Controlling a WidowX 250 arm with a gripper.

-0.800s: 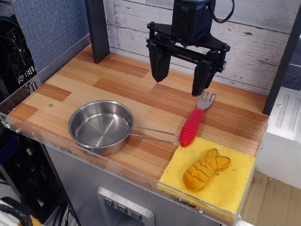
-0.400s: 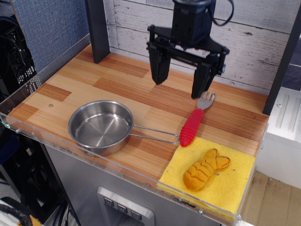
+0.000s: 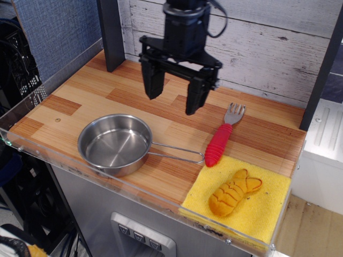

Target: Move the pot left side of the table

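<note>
The pot point(image 3: 114, 143), a small shallow shiny steel pan, sits on the striped wood table point(image 3: 80, 93) near its front edge, left of centre. Its thin wire loop handle point(image 3: 179, 153) points right toward the fork. My black gripper point(image 3: 171, 103) hangs open and empty above the table, behind and to the right of the pot and well clear of it. Its two fingers point down with a wide gap between them.
A fork point(image 3: 223, 135) with a red handle lies right of the pot's handle. A yellow sponge mat point(image 3: 268, 206) at the front right corner holds an orange toy fish point(image 3: 233, 192). A dark post point(image 3: 111, 33) stands at the back left. A clear acrylic rim point(image 3: 64, 160) runs along the front edge.
My gripper has moved left, from above the fork's head to above the middle of the table, still open. The pot, fork and fish have not moved.
</note>
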